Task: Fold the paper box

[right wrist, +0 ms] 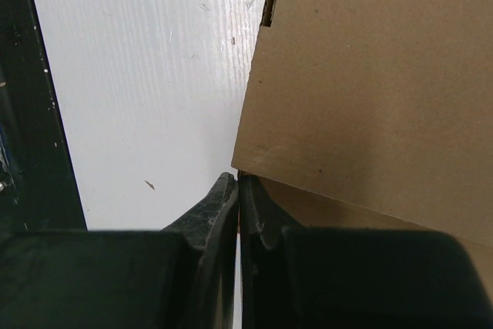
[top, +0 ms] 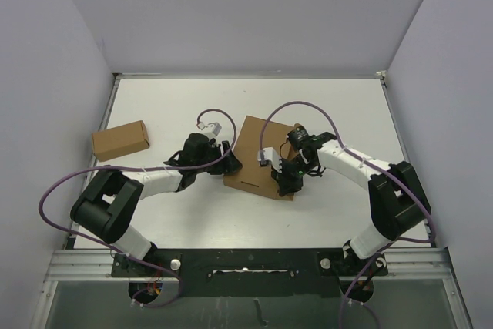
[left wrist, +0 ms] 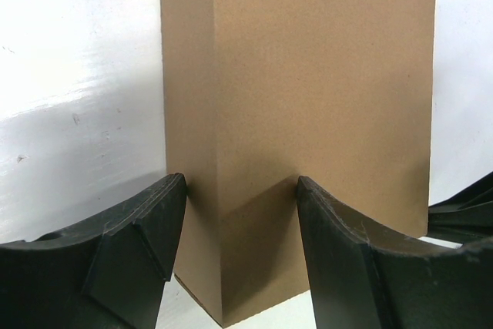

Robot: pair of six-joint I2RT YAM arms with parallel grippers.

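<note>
Left gripper [left wrist: 240, 182] jaws open astride a raised wall of the paper box [left wrist: 323, 113], right gripper [right wrist: 237, 180] jaws closed at its edge; folding seems only partway.

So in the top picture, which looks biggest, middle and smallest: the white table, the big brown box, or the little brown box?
Largest: white table. Then the paper box, though part of it is covered. Smallest: little brown box.

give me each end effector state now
left end effector: open, straddling a paper box corner
right end effector: closed, apparently pinching the paper box edge
</note>
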